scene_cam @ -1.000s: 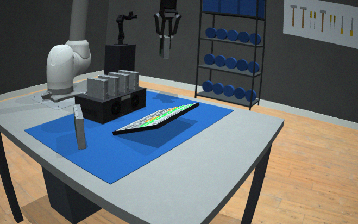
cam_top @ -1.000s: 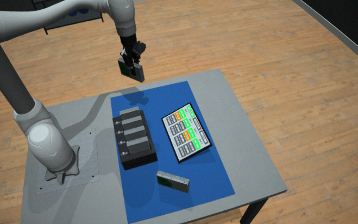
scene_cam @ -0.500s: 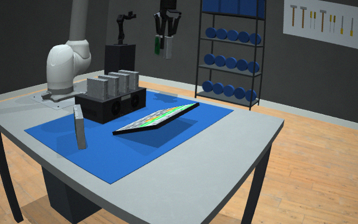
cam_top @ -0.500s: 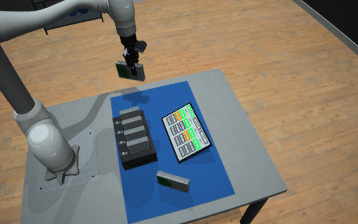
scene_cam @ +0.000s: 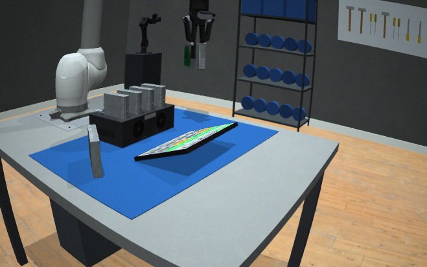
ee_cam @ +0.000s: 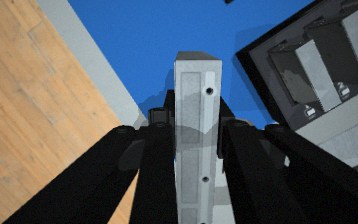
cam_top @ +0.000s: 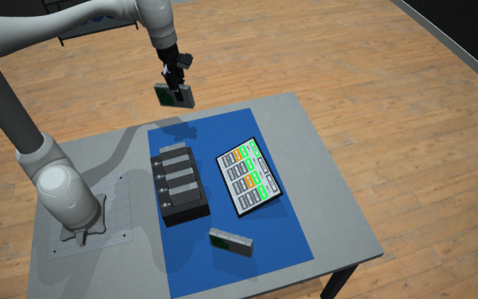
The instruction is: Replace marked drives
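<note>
My gripper (cam_top: 178,92) (scene_cam: 197,52) (ee_cam: 191,104) is shut on a grey drive with a green patch (cam_top: 164,97) (scene_cam: 186,56), held upright high above the mat's back edge. The black dock (cam_top: 186,216) (scene_cam: 107,132) (ee_cam: 257,80) stands flat on the blue mat (cam_top: 278,241) (scene_cam: 135,199) (ee_cam: 125,30), with a drive sticking up from each bay. Another drive (cam_top: 230,243) (scene_cam: 95,155) stands on its narrow side on the mat, near the dock's front end. The screen (cam_top: 249,177) (scene_cam: 188,140) shows green boxes in every row and orange boxes in the first and third rows from the top; its text is unreadable.
The tilted screen stands beside the dock, across a strip of mat. The arm's base (cam_top: 80,207) (scene_cam: 72,86) is on the dock's other side. The grey table (cam_top: 329,207) (scene_cam: 241,192) surrounds the mat. A shelf rack (scene_cam: 275,84) stands beyond the table.
</note>
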Available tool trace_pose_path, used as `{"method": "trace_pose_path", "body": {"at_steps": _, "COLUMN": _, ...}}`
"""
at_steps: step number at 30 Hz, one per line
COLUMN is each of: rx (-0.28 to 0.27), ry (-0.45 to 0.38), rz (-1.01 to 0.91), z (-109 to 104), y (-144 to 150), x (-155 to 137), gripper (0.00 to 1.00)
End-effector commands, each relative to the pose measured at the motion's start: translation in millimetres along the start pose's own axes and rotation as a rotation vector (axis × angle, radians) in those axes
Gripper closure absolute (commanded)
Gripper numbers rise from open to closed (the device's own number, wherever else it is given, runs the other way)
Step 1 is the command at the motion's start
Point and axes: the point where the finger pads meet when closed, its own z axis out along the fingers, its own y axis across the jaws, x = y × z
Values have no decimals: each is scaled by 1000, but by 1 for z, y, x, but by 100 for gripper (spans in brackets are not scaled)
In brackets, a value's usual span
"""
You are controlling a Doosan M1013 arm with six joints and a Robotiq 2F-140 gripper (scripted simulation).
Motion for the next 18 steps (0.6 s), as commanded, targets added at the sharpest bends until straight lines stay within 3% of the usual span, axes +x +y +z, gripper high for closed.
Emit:
{"method": "trace_pose_path", "body": {"at_steps": 1, "rx": 2, "ry": 86, "rz": 1, "z": -1, "y": 0, "x": 0, "gripper": 90}}
{"method": "trace_pose_path", "body": {"at_steps": 7, "rx": -2, "ry": 235, "rz": 2, "z": 0, "y": 0, "x": 0, "gripper": 90}}
{"method": "trace_pose_path", "body": {"at_steps": 18, "rx": 6, "ry": 312, "rz": 0, "z": -2, "y": -1, "x": 0, "gripper": 90}}
